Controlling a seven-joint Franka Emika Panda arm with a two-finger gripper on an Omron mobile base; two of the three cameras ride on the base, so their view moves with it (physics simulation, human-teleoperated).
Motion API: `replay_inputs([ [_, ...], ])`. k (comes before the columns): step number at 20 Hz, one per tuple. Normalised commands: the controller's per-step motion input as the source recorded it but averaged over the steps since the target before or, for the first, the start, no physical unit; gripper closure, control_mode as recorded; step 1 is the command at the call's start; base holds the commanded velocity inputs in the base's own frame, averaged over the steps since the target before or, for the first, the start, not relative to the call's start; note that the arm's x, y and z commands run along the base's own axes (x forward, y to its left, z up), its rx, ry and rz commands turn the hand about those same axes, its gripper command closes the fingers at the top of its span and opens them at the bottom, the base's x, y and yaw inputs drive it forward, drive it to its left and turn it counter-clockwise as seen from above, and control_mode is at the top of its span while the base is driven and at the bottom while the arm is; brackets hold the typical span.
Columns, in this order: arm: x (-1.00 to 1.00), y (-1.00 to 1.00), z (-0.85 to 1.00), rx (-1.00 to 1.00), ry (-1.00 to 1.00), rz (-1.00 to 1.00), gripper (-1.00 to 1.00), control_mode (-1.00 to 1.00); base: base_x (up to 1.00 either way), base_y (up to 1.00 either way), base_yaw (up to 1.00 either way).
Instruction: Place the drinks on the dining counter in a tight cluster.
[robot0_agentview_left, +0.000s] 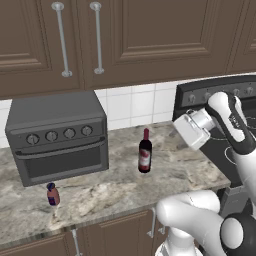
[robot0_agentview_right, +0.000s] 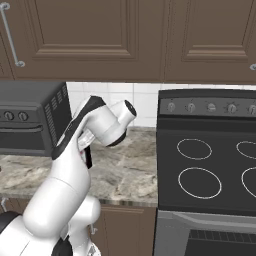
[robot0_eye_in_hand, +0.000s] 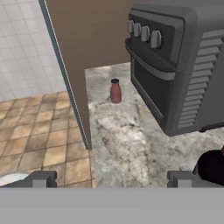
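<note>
Two of the drinks stand on the stone counter (robot0_agentview_left: 115, 192) that holds the toaster oven. The dark wine bottle (robot0_agentview_left: 145, 151) with a red-white label is upright near the middle. The small reddish-brown bottle (robot0_agentview_left: 53, 194) stands by the front edge, below the oven's left corner. My gripper (robot0_agentview_left: 186, 131) hovers above the counter to the right of the wine bottle, apart from it. In the hand view, the gripper (robot0_eye_in_hand: 111, 179) is open and empty, with the reddish-brown bottle (robot0_eye_in_hand: 115, 91) far ahead and the wine bottle (robot0_eye_in_hand: 212, 167) at the lower right. The dining counter is out of view.
A grey toaster oven (robot0_agentview_left: 57, 135) takes up the counter's back left. A black stove (robot0_agentview_right: 205, 170) adjoins the counter on the right. Brown upper cabinets (robot0_agentview_left: 125, 35) hang overhead. Along the counter's front side lies tiled floor (robot0_eye_in_hand: 39, 127).
</note>
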Motion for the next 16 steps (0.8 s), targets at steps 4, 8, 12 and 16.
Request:
replay_inputs([
  [4, 0.39, 0.0, -0.2, 0.05, 0.0, -0.01, -1.0, -1.0, 0.0, 0.0, 0.0],
  [8, 0.4, -0.08, -0.14, 0.13, 0.0, 0.0, -1.0, -1.0, 0.0, 0.0, 0.0],
  [12, 0.35, -0.22, -0.08, 0.15, 0.0, 0.0, -1.0, -1.0, 0.0, 0.0, 0.0],
  [16, 0.26, -0.12, -0.02, 0.08, 0.04, 0.0, -1.0, -1.0, 0.0, 0.0, 0.0],
])
